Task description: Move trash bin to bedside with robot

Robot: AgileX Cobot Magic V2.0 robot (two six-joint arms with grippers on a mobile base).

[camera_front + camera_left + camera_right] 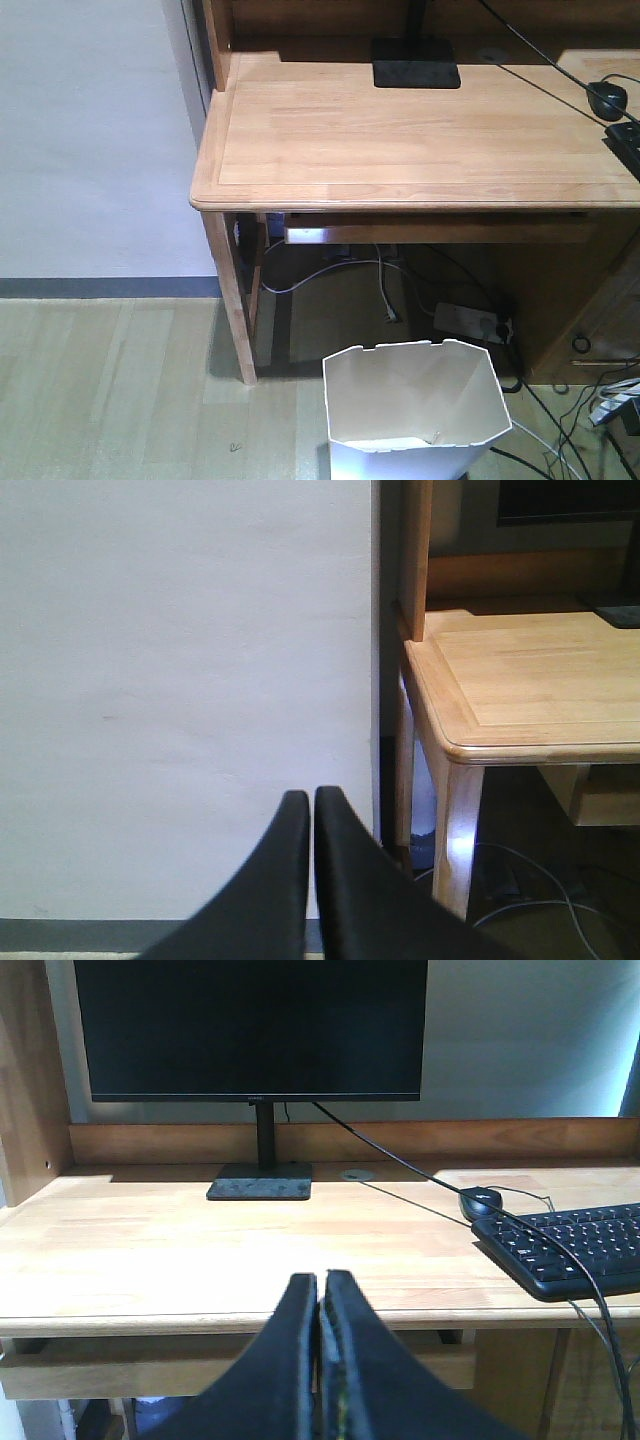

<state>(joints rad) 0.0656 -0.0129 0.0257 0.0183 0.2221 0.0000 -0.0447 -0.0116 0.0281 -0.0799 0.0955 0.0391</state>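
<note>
Left tool point(312, 798) and right tool point(320, 1280) jut level from lower centre, both closed, empty; trash bin point(412, 395) is cropped at frame bottom.

Right gripper point(320, 1278): bottom centre of view, black fingers pressed together, nothing between them.
Desk point(150, 1250): light wood top, spans the full width beyond the gripper.
Monitor point(250, 1025): dark screen, at the back of the desk, left of centre.
Stand base point(260, 1182): flat, dark, resting on the desk under the monitor.
Grommet point(356, 1174): round, in the desktop just right of the stand base.
Mouse point(481, 1200): black, touching the keyboard's far corner.
Keyboard point(580, 1245): black, on the right, cut off by the frame edge.
Cable point(380, 1155): black, runs from the monitor diagonally over the keyboard.
Tray point(100, 1365): wooden, beneath the desktop edge.
</note>
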